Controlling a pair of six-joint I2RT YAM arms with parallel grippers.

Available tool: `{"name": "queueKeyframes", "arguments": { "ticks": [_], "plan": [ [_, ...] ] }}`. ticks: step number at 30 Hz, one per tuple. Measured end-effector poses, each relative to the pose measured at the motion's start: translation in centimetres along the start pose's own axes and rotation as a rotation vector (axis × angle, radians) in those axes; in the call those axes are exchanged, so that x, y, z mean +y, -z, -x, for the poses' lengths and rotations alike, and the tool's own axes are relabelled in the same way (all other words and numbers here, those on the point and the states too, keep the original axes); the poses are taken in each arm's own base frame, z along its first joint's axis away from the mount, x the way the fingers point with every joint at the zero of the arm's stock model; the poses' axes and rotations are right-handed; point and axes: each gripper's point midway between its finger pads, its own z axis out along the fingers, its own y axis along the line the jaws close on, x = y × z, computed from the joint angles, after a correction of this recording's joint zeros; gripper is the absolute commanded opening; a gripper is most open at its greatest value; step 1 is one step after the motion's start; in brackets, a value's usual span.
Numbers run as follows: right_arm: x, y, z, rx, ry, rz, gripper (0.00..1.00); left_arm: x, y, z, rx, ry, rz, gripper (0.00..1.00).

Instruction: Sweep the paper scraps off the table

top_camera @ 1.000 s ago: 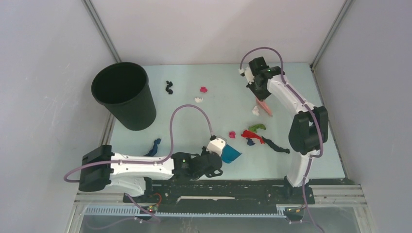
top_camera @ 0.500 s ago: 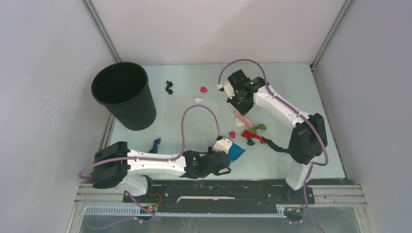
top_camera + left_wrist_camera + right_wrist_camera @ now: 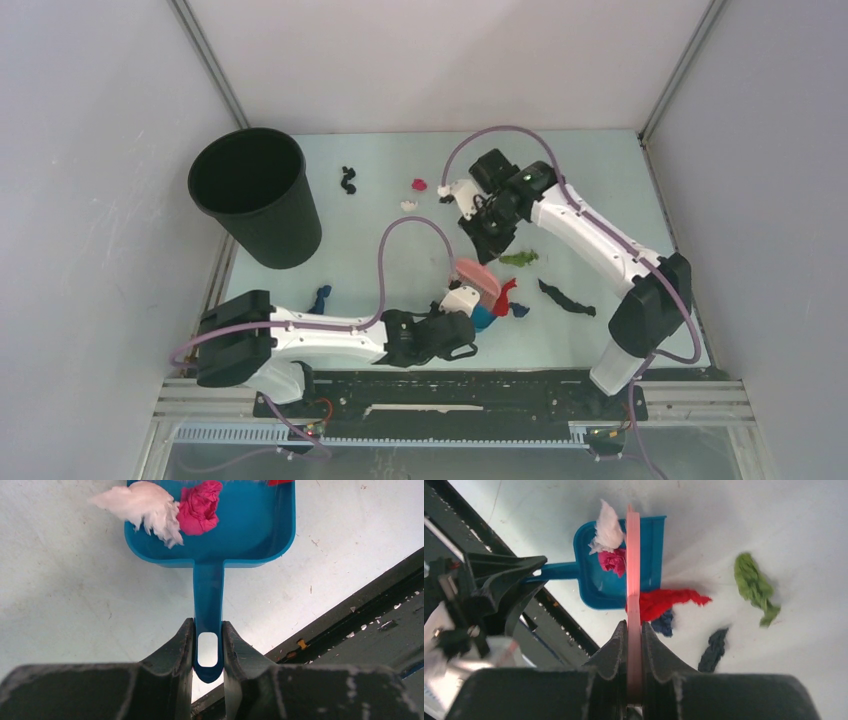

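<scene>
The right arm has dragged the pink brush (image 3: pixel 633 565) down the table (image 3: pixel 600 180) toward its near edge since half a second ago; the white scrap (image 3: pixel 145 507) and magenta scrap (image 3: pixel 200 507) now lie inside the blue dustpan (image 3: pixel 245 535); the red scrap (image 3: pixel 666 601) has come to the pan's open side and seems to touch its lip, though the brush hides the join; a dark blue scrap (image 3: pixel 665 623) lies just beside it. The right gripper (image 3: pixel 634 627) is clamped on the brush's flat handle; the left gripper (image 3: pixel 208 647) pinches the dustpan's handle at its hanging hole, with the pan flat on the table. The green scrap (image 3: pixel 754 587) and a dark twisted scrap (image 3: pixel 714 647) lie apart from the pan on its right; a black curled scrap (image 3: pixel 348 180), a far pink scrap (image 3: pixel 419 185) and a small white scrap (image 3: pixel 408 206) sit well up the table beside the black bin (image 3: pixel 255 200); a blue scrap (image 3: pixel 320 298) lies by the left arm.
</scene>
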Motion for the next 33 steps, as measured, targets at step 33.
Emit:
{"name": "queueKeyframes", "arguments": {
  "ticks": [33],
  "plan": [
    [-6.2, 0.3, -3.8, 0.092, -0.044, -0.229, 0.00, -3.3, 2.1, 0.7, 0.068, -0.157, -0.081, 0.00]
  ]
}}
